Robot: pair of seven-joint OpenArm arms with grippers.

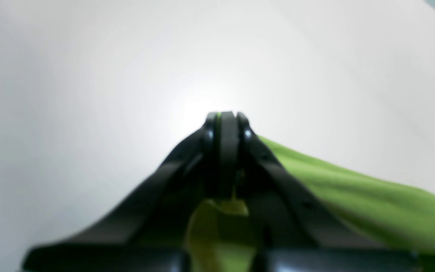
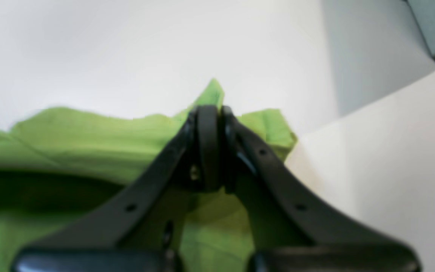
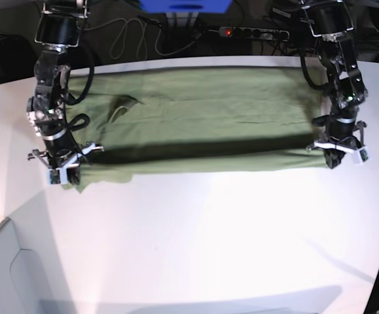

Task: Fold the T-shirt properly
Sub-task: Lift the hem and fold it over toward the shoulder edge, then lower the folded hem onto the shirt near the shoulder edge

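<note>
Green cotton is filling the far half of the white table, where the T-shirt is lying as a long flat band stretched between the two arms. Its near long edge is sitting raised, casting a dark shadow strip beneath it, which suggests a lengthwise fold is under way rather than finished. The left gripper is pinching one end of that edge; in the left wrist view its jaws are pressed together with a sliver of green showing at the tips and cloth trailing off to one side. The right gripper is clamping the opposite end, fabric poking up past its closed tips. Judging by this, only one fold is in progress: the edge is yet to be laid down, and the crosswise folds are remaining.
</note>
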